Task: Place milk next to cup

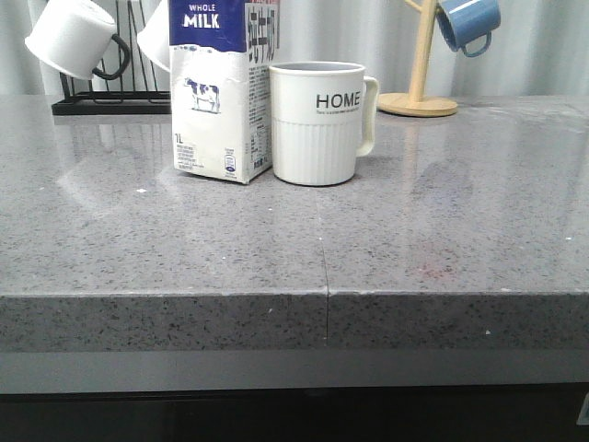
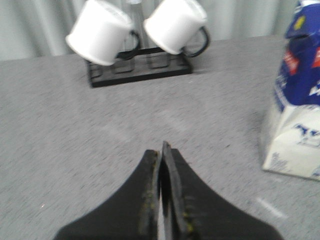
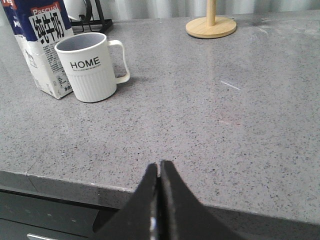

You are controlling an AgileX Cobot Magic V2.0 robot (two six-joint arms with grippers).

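Note:
The milk carton (image 1: 221, 92), white with a dark blue top and a cow picture, stands upright on the grey counter. Its right side touches or nearly touches the white ribbed "HOME" cup (image 1: 317, 122), whose cream handle points right. Both also show in the right wrist view: milk (image 3: 42, 50), cup (image 3: 90, 67). The milk shows at the edge of the left wrist view (image 2: 297, 100). My left gripper (image 2: 161, 147) is shut and empty over bare counter, apart from the milk. My right gripper (image 3: 160, 165) is shut and empty at the counter's front edge. Neither gripper shows in the front view.
A black rack (image 1: 110, 101) with two smooth white black-handled mugs (image 2: 102, 32) stands at the back left. A wooden mug tree (image 1: 419, 87) with a blue mug (image 1: 467, 23) stands at the back right. The counter's front edge (image 1: 322, 295) runs across the foreground.

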